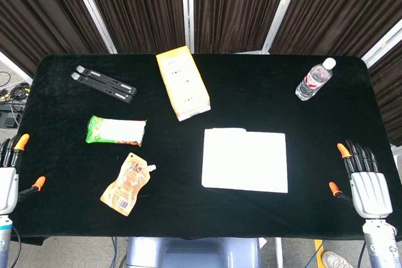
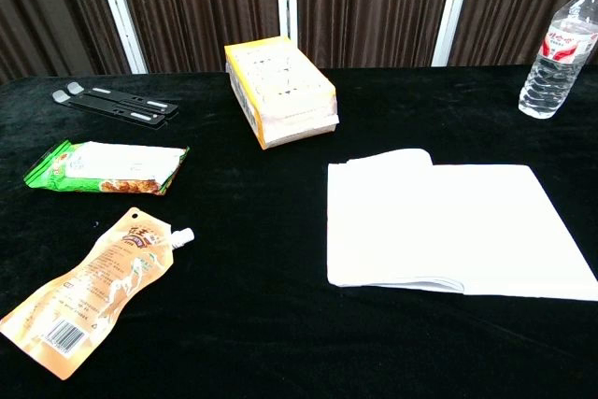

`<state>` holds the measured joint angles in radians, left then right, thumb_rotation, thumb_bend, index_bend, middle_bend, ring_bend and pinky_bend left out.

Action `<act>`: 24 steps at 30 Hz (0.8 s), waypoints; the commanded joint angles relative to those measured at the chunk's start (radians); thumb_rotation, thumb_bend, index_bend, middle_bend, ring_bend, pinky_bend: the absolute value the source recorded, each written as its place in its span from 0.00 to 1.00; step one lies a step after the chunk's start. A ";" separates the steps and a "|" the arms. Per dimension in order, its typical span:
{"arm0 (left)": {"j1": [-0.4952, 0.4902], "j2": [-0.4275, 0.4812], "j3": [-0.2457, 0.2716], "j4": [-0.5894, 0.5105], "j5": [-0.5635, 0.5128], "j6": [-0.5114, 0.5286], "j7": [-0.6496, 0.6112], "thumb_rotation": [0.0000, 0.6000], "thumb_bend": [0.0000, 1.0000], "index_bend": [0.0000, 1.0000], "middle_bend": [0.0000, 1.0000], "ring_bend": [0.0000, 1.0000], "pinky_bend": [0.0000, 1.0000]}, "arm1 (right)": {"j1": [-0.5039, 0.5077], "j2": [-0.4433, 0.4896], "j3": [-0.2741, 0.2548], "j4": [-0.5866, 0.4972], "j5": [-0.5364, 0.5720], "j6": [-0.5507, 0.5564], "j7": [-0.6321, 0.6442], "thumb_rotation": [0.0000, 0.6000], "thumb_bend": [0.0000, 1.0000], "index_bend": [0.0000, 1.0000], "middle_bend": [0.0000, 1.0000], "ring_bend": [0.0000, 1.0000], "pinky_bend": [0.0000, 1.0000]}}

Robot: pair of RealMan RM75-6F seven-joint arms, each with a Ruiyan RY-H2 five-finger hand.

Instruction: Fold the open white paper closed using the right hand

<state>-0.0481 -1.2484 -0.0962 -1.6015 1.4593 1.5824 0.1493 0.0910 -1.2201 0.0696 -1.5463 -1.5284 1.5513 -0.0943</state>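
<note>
The white paper (image 1: 245, 159) lies flat on the black table (image 1: 63, 161), right of centre and toward the near edge. In the chest view the paper (image 2: 448, 221) shows a thin stack of layers along its near edge and a slightly raised, curved lip at its far left corner.

The right hand (image 1: 364, 180) hangs at the table's right edge, well apart from the paper, palm side down. Its fingers (image 1: 359, 155) point away from the robot and lie close together, with the thumb stuck out toward the paper; it holds nothing. The left hand (image 1: 9, 174) sits at the table's left edge, partly cut off by the frame. Its fingers are extended, the thumb is out to the side, and it holds nothing. Neither hand appears in the chest view.

A yellow box (image 1: 183, 83) lies at the far centre of the table, just beyond the paper's far left corner. A water bottle (image 1: 314, 80) stands upright at the far right. Two black bars (image 1: 103, 83) lie side by side at the far left. A green packet (image 1: 116, 130) rests on the left half of the table, and an orange spout pouch (image 1: 128, 184) lies nearer the robot, just below the packet, its cap pointing toward the paper.
</note>
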 commanded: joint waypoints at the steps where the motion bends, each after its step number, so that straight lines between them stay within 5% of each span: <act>1: 0.000 0.000 0.001 0.000 -0.001 -0.002 0.001 1.00 0.21 0.00 0.00 0.00 0.00 | 0.001 0.000 0.001 0.001 0.002 -0.005 0.003 1.00 0.14 0.00 0.00 0.00 0.00; 14: 0.003 0.016 -0.005 -0.009 -0.005 0.004 -0.023 1.00 0.21 0.00 0.00 0.00 0.00 | 0.028 -0.010 0.010 -0.001 0.016 -0.061 0.008 1.00 0.14 0.00 0.00 0.00 0.00; 24: 0.008 0.033 -0.010 -0.020 -0.012 0.008 -0.052 1.00 0.21 0.00 0.00 0.00 0.00 | 0.149 -0.115 0.101 -0.079 0.152 -0.213 -0.105 1.00 0.14 0.00 0.00 0.00 0.00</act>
<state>-0.0404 -1.2165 -0.1048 -1.6205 1.4481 1.5900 0.0990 0.2020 -1.2941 0.1463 -1.5902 -1.4189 1.3828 -0.1416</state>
